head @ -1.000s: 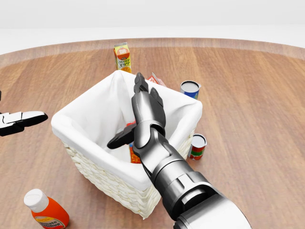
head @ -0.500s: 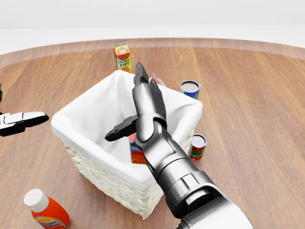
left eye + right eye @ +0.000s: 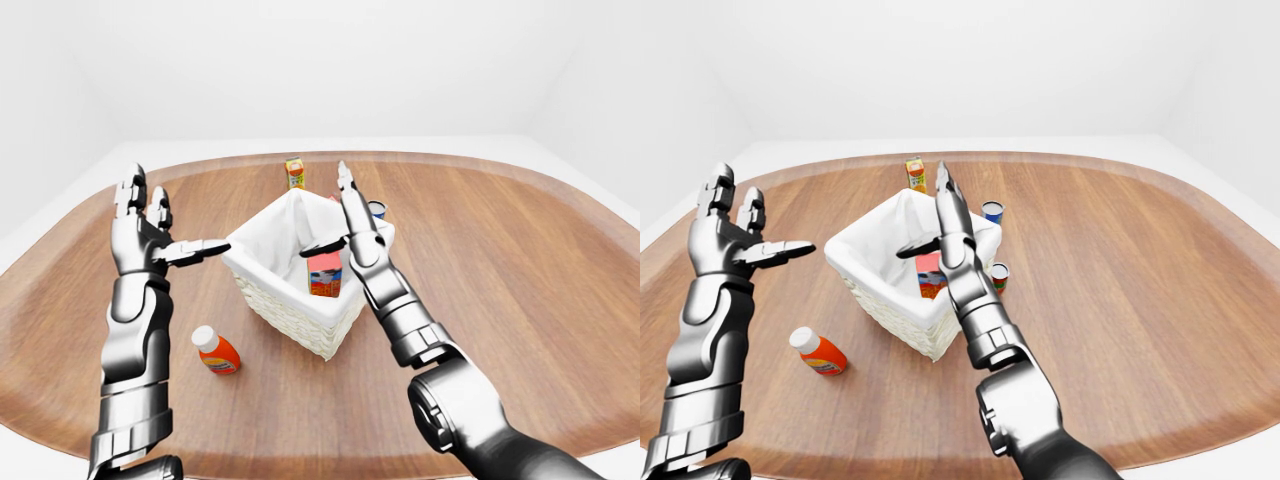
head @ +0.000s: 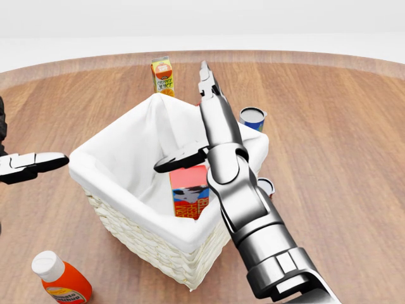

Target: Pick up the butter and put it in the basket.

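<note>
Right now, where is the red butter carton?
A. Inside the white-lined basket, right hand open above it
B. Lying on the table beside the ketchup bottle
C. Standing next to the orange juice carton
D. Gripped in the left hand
A: the butter carton stands inside the basket, against its liner, while the right hand is spread open above it, fingers not closed round it.

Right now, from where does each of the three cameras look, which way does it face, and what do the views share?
Head view: on the head, angled down at the basket; shows the right robot hand and one left finger.
Left-eye view: on the head, facing outward over the table; shows both arms, left robot hand raised open.
Right-eye view: beside it, nearly the same picture, seen slightly from the right.
Shared: basket, butter, sauce bottle.
</note>
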